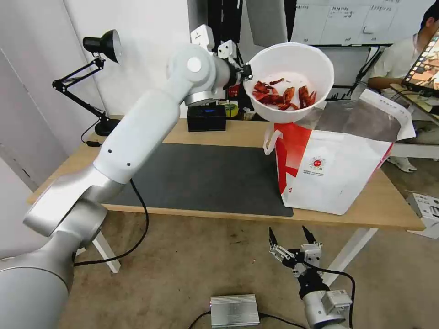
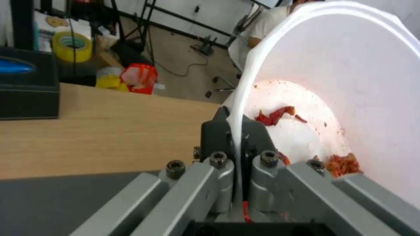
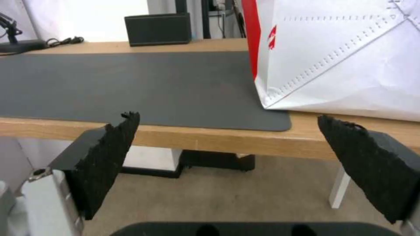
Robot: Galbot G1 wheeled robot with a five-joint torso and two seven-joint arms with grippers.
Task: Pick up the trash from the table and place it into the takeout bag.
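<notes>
A white bowl of red scraps (image 1: 289, 80) is held up in the air, tipped toward me, just above the near-left corner of the takeout bag's mouth. My left gripper (image 1: 246, 73) is shut on the bowl's rim; the left wrist view shows the rim (image 2: 240, 108) pinched between the fingers, with red scraps (image 2: 273, 116) inside the bowl (image 2: 350, 82). The takeout bag (image 1: 336, 169) stands open on the right of the table (image 1: 206, 132), white with a red side panel and foil lining. My right gripper (image 1: 292, 240) waits open in front of the table's front edge, facing the bag (image 3: 341, 59).
A dark grey mat (image 1: 206, 176) covers the table's middle. A black box (image 1: 206, 118) and a black desk lamp (image 1: 98, 68) stand at the back. A silver box (image 1: 234, 310) lies on the floor near the right arm. A person sits at a desk at the far right.
</notes>
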